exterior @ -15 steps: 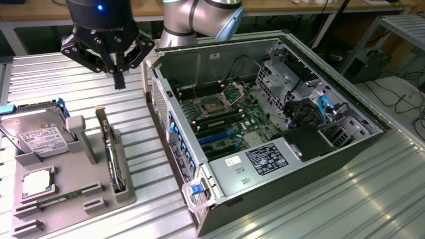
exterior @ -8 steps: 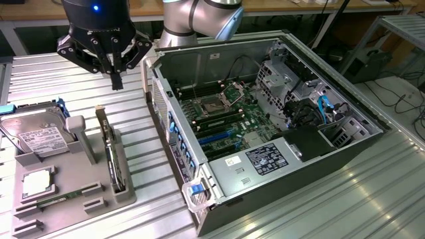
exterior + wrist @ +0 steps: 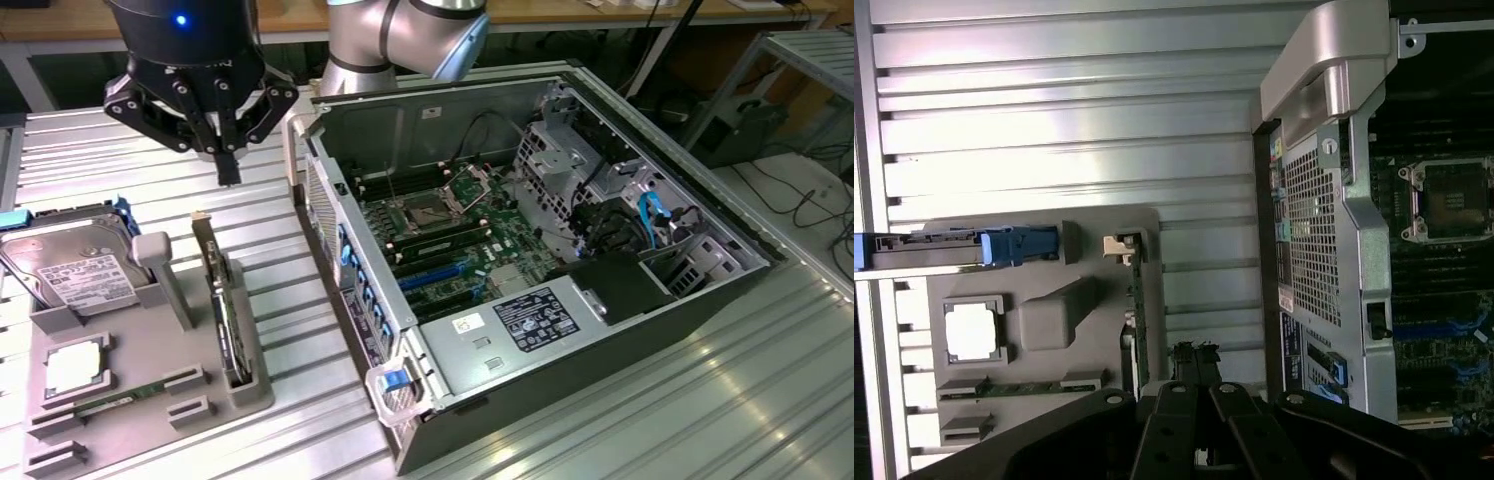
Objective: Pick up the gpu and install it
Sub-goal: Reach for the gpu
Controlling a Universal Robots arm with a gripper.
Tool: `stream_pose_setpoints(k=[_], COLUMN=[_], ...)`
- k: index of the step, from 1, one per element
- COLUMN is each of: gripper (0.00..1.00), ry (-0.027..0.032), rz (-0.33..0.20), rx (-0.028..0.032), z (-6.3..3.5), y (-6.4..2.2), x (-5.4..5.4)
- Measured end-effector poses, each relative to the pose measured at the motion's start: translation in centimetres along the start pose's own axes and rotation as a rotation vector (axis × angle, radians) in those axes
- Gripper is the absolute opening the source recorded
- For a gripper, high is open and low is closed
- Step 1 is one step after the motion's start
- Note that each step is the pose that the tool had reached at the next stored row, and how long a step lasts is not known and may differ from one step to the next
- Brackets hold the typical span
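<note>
The gpu [image 3: 222,300] stands on edge in a slot of the grey holder tray [image 3: 147,400], at the exterior view's left; it is a thin green card with a silver bracket at its far end. In the wrist view the gpu [image 3: 1136,315] is seen edge-on, running along the tray [image 3: 1054,300]. My gripper [image 3: 227,172] hangs above the table just beyond the card's far end, its fingers shut together and holding nothing. In the wrist view the gripper [image 3: 1195,352] points down beside the card, apart from it.
The open computer case [image 3: 441,115] lies on its side at the exterior view's right, motherboard [image 3: 447,235] exposed. The tray also holds a hard drive [image 3: 67,268], a square chip [image 3: 74,365] and a RAM stick [image 3: 118,402]. The table is ribbed metal [image 3: 747,400].
</note>
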State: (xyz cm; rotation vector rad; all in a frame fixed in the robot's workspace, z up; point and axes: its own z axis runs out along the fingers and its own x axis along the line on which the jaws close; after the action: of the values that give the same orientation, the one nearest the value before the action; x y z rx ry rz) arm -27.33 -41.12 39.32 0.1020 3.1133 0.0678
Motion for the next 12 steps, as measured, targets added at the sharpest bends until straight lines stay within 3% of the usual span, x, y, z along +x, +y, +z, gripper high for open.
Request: stream_pose_setpoints(k=[12], gripper=[0.11], ry=[0.0], rz=[0.0], rx=[0.0], z=[-0.01], y=[-0.62], x=[0.4])
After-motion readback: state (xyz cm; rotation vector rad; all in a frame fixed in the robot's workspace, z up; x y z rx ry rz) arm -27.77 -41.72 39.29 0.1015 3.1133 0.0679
